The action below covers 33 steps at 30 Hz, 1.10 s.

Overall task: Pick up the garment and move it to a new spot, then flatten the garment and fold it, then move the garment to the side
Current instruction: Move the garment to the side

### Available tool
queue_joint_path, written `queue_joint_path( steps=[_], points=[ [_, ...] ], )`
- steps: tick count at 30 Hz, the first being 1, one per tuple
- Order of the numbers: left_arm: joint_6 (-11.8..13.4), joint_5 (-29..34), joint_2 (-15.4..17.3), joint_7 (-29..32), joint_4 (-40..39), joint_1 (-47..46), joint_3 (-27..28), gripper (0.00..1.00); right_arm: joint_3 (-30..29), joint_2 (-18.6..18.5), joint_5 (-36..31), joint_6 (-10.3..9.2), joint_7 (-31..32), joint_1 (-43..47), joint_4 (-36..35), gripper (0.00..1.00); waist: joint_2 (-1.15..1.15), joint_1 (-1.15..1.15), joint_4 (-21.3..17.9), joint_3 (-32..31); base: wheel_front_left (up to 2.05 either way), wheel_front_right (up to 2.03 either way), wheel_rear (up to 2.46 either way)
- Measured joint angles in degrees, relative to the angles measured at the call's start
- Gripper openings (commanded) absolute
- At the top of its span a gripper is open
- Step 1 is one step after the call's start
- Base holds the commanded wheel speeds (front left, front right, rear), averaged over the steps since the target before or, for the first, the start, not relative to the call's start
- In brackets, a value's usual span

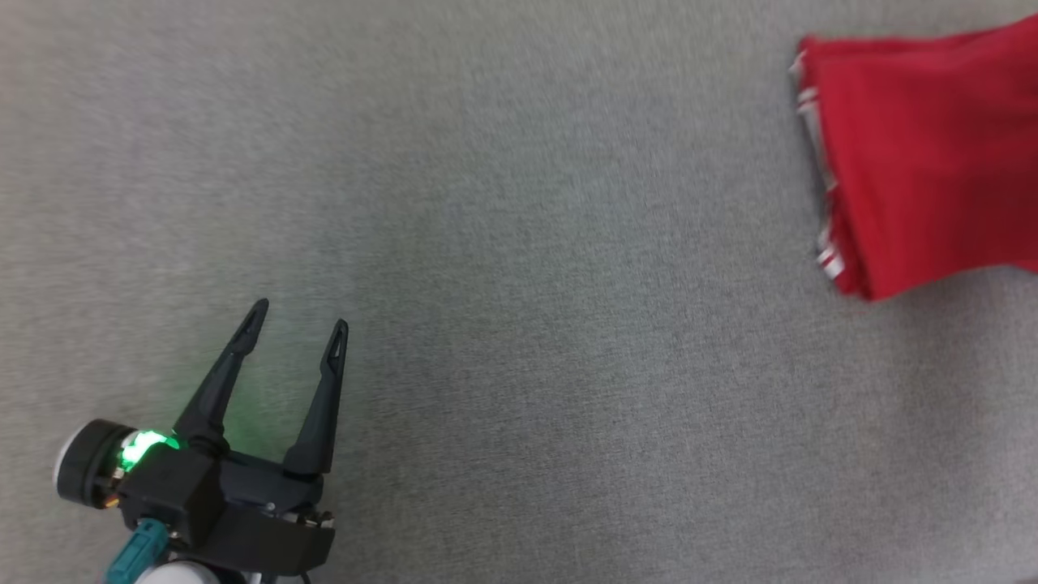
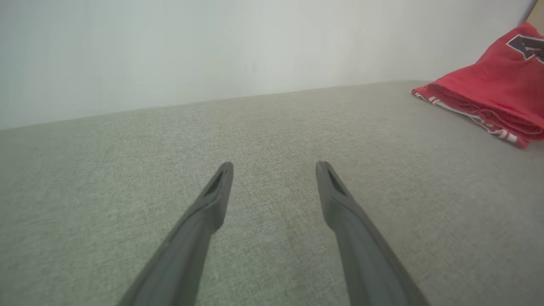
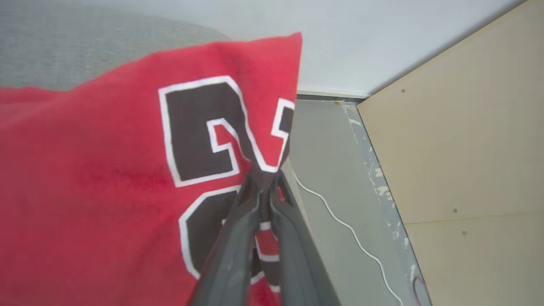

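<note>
We see R gripper [image 3: 264, 178] clamped on red garment [image 3: 106, 178], edge lifted; L gripper [image 1: 300, 315] spread wide, empty, above grey tabletop [image 1: 568, 324]

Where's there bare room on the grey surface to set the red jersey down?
The widest bare patch is the middle of the grey fabric surface, bordered by the open left claw at lower left and the folded red jersey with white trim at upper right. Upper left is also bare. Crowded: the upper right, where the right claw pinches the jersey.
</note>
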Motion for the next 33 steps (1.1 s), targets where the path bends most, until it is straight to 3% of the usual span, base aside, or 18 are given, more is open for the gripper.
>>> queue_joint_path(
  steps=[7,14,15,16,20,23,29,33],
  points=[
    [0.08,0.09,2.58,3.14,-4.37,0.43,0.66,1.00,-1.92,-6.33,-4.33,0.00,-2.42,-1.35,1.76,0.00,0.00,-0.01,-1.72,5.73,0.00,0.00,0.00],
    [0.41,0.10,3.72,4.11,-7.47,1.41,0.58,1.00,-3.14,-9.96,-8.17,0.00,-11.90,-2.14,4.99,0.00,-0.01,-0.03,-1.83,8.95,0.00,0.00,0.00],
    [0.42,0.10,3.72,4.12,-7.64,1.41,0.48,1.00,-3.08,-10.13,-9.13,0.00,-14.40,-2.14,5.12,0.16,-0.01,-0.02,-1.66,9.11,0.00,0.00,0.00],
    [0.42,0.10,3.70,4.12,-7.71,1.40,0.32,1.00,-3.16,-10.22,-9.78,0.00,-16.48,-2.22,5.52,1.00,-0.01,-0.02,-1.45,9.19,0.00,0.00,0.00],
    [0.54,0.14,3.42,3.76,-7.17,1.37,-0.16,1.00,-2.97,-10.62,-11.93,0.00,-23.13,-2.33,8.15,1.00,-0.01,-0.02,-0.79,8.73,0.00,0.00,0.00],
    [0.98,1.09,3.30,1.37,-6.23,1.40,-0.65,1.00,-1.98,-8.94,-11.79,0.00,-25.42,-2.29,11.85,1.00,-0.01,-0.02,-0.38,7.13,0.00,0.00,0.00],
    [2.61,-2.22,-0.30,-2.08,-2.43,3.03,1.03,1.00,1.77,-6.91,-8.55,0.00,-34.10,0.54,13.45,1.00,-0.01,-0.03,0.36,2.55,0.00,0.00,0.00],
    [3.75,-4.39,-3.16,-3.57,-0.74,5.17,3.18,1.00,3.70,-3.08,-4.10,0.00,-39.90,5.70,11.51,1.00,-0.01,-0.03,1.05,-1.93,0.00,0.00,0.00]
  ],
)
